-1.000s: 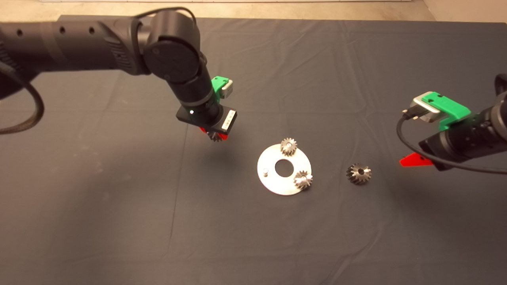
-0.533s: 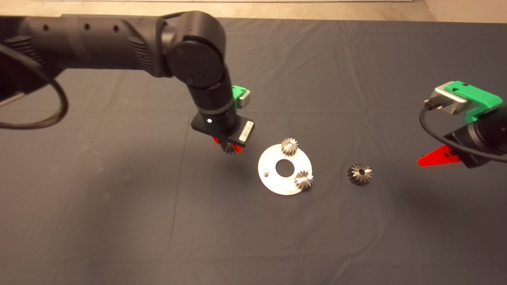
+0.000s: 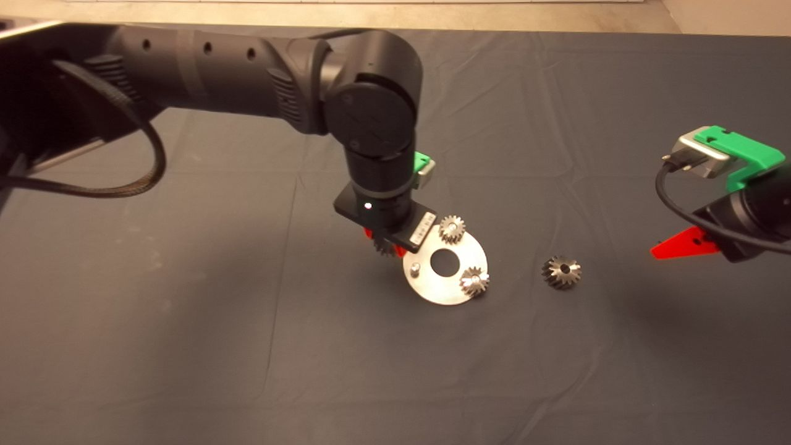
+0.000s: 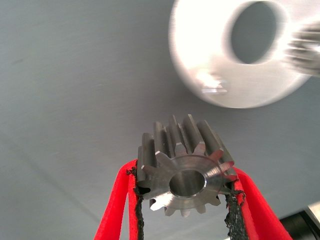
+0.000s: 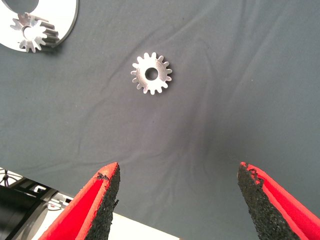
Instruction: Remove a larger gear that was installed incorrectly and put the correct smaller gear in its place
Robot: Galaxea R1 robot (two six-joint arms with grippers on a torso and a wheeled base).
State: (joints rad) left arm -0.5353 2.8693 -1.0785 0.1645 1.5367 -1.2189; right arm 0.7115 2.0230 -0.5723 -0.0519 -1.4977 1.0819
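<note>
My left gripper [image 3: 387,247] is shut on the smaller gear [image 4: 184,170], a small steel gear held by its toothed rim between the red fingers. It hangs just off the left rim of the round steel plate [image 3: 434,288], close to the plate's bare pin [image 3: 415,267]. Two more small gears [image 3: 452,228] [image 3: 474,281] sit on the plate. The larger gear [image 3: 561,272] lies loose on the mat right of the plate; it also shows in the right wrist view [image 5: 151,73]. My right gripper [image 3: 680,243] is open and empty, raised near the right edge.
The plate has a large centre hole [image 3: 444,263]. The dark mat [image 3: 247,346] is wrinkled. The plate [image 5: 65,20] with one small gear [image 5: 31,32] shows in a corner of the right wrist view.
My left arm has carried the small gear to the right and down, from the open mat to the plate's left rim. My right arm drew back to the right, then held still.
</note>
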